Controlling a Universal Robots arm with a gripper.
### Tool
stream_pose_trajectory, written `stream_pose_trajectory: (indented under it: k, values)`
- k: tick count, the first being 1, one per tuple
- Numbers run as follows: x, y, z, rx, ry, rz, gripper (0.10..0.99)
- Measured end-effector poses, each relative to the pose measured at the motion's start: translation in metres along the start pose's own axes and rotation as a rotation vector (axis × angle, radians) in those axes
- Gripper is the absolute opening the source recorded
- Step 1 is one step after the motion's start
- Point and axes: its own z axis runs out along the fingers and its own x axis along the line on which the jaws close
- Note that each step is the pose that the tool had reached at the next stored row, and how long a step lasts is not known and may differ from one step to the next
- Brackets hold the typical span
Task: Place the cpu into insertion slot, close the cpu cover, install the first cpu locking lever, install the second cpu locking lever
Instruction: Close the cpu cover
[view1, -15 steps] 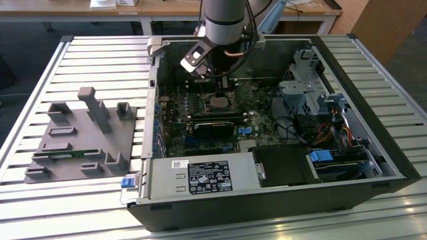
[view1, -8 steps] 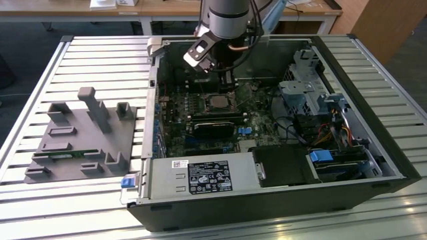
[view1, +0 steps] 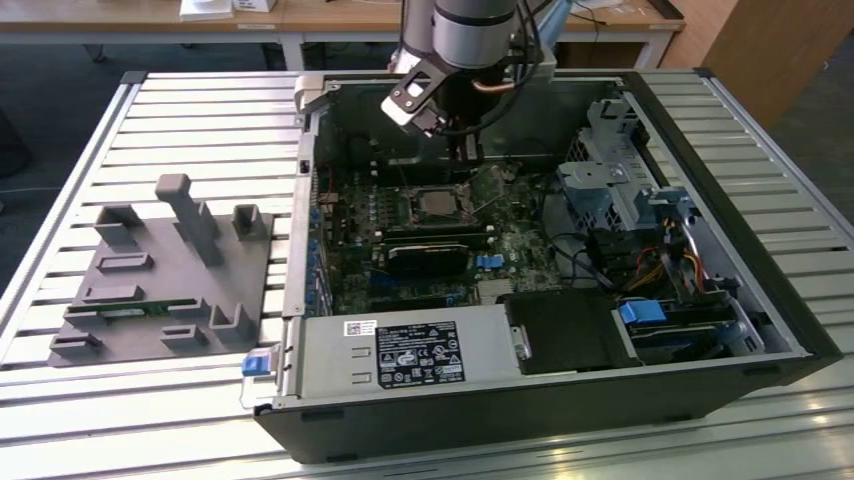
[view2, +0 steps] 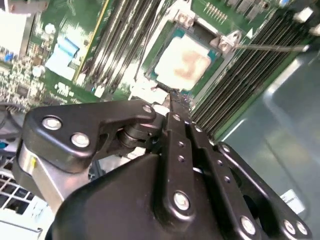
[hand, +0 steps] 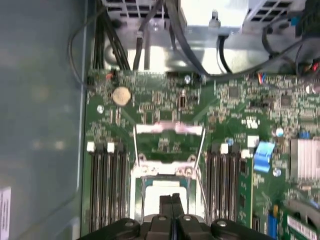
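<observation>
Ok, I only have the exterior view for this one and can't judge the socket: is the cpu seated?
Observer: Yes. In both wrist views the cpu lies flat inside the socket.
Operator: And the cpu cover?
Observer: Open. In the first wrist view the cpu cover is swung back, clear of the chip.
Operator: Gripper?
Observer: The gripper is shut with nothing between its fingers, its tips by the chip's edge.

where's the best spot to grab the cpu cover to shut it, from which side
Grip the cpu cover by its free cross bar, the edge farthest from the hinge beside the cpu. It stands open, a thin frame with an open middle, so probably come from above and pinch that bar.
</observation>
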Motion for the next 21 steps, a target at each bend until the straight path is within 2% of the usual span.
stream_pose_trajectory:
  k: [5, 15, 21]
  values:
    - [0.0001, 0.0054, -0.0089, 0.002, 0.0, 0.0, 0.106]
    - [0.0, 0.034, -0.0079, 0.002, 0.0003, 0.0, 0.106]
    - [-0.0001, 0.0423, -0.0069, 0.002, 0.0001, 0.0, 0.106]
